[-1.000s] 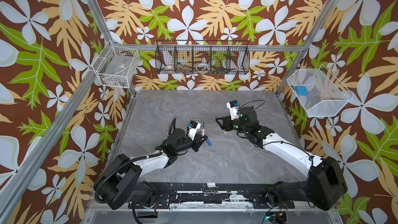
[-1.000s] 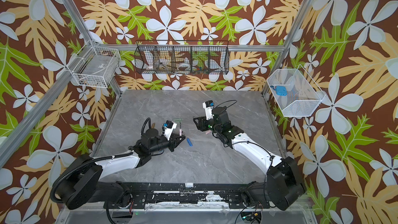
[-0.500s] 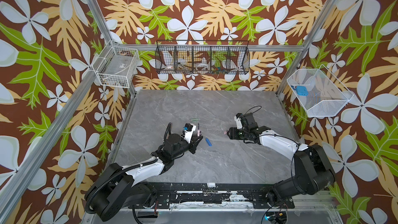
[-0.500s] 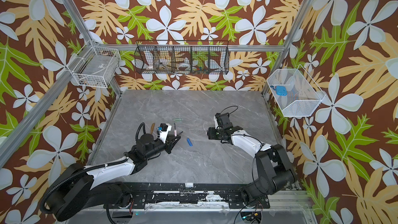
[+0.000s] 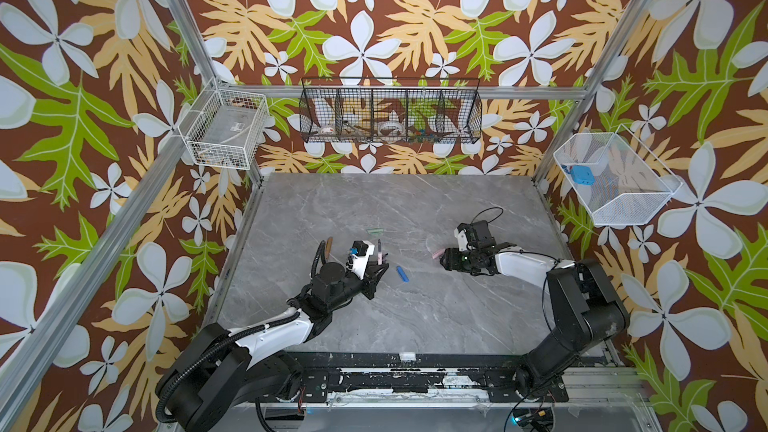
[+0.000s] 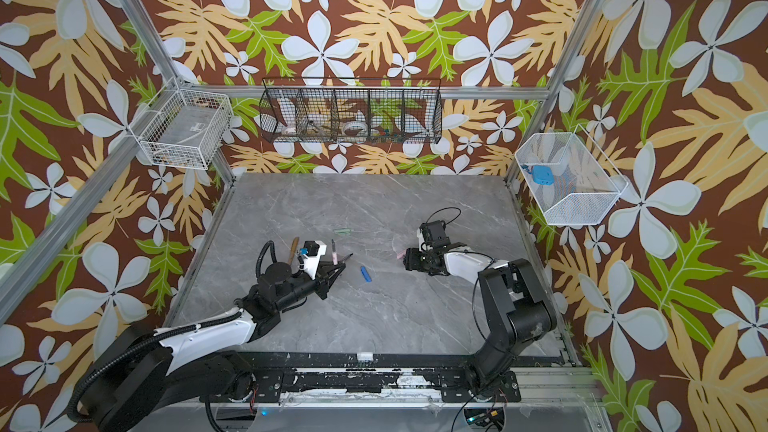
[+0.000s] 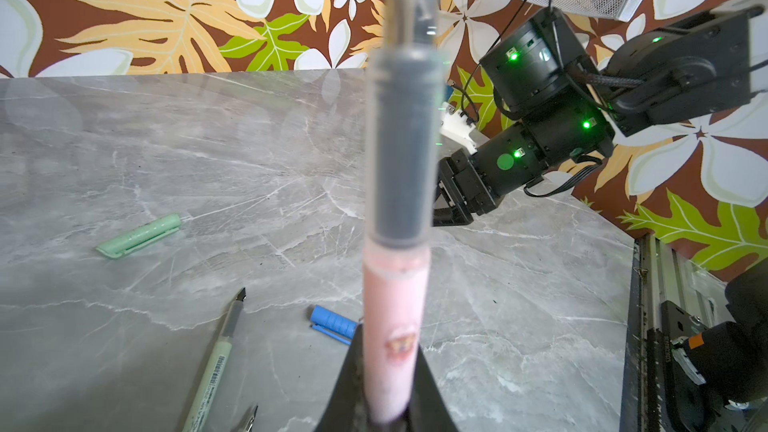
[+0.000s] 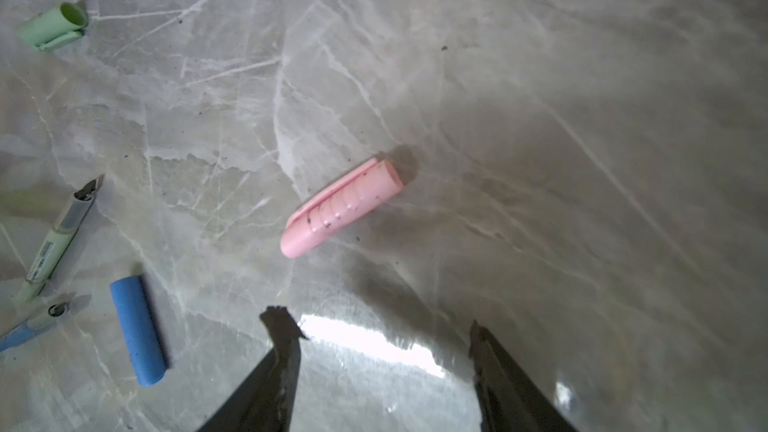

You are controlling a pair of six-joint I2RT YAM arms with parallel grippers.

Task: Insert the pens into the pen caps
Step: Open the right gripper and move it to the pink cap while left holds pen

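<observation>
Grey marble table [image 5: 415, 209]; green pen [image 7: 210, 371] label print illegible.

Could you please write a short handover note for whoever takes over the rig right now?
Left gripper: shut on the pink pen, nib pointing up.
Right gripper: open, above the table, pink cap lying just ahead of it.
Lying loose: green cap, blue cap, green pen, blue pen, none joined.
Brown pen lies by the left arm; its cap state unclear.
Left: cap pink, then the others.
</observation>
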